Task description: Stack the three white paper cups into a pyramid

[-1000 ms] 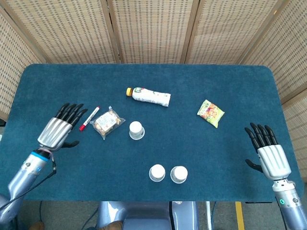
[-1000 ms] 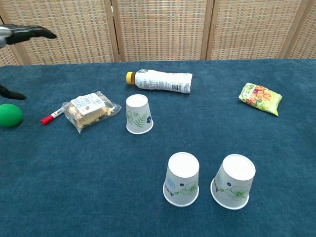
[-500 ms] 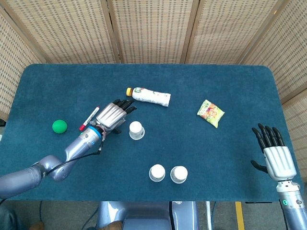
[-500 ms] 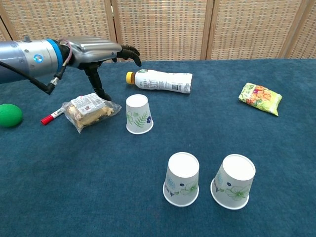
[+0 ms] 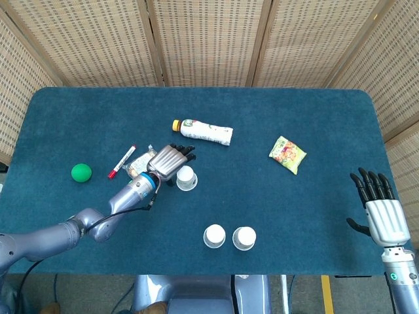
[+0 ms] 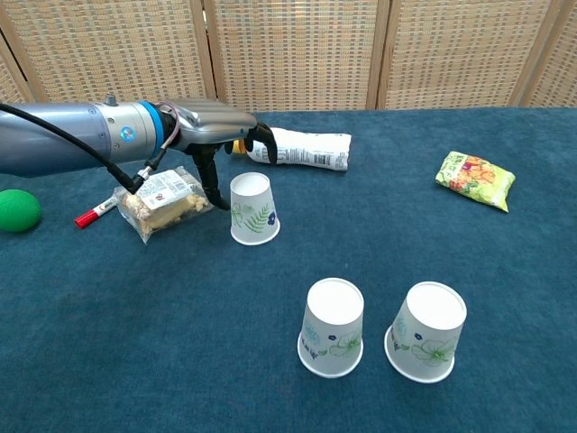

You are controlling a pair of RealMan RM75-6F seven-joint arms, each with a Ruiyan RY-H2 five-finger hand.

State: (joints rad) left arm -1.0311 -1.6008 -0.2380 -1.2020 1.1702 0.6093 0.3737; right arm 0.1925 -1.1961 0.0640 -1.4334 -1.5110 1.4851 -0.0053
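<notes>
Three white paper cups stand upside down on the blue table. Two sit side by side near the front edge: one (image 5: 214, 236) (image 6: 331, 327) and another (image 5: 244, 238) (image 6: 425, 333) to its right. The third cup (image 5: 186, 177) (image 6: 252, 209) stands alone further back. My left hand (image 5: 167, 161) (image 6: 219, 125) hovers open just left of and above this cup, fingers reaching out behind it, thumb hanging beside its left wall without a grip. My right hand (image 5: 382, 210) is open at the table's right edge, far from the cups.
A snack packet (image 5: 139, 167) (image 6: 162, 200) lies under my left arm, with a red marker (image 5: 122, 161) (image 6: 94, 215) beside it and a green ball (image 5: 81, 172) (image 6: 17, 209) further left. A white bottle (image 5: 204, 131) (image 6: 303, 148) lies behind the lone cup. A green chip bag (image 5: 287, 154) (image 6: 475, 179) lies at the right.
My left hand has swept from the table's left side rightward to the lone cup, uncovering the green ball. My right hand has drifted slightly toward the right edge.
</notes>
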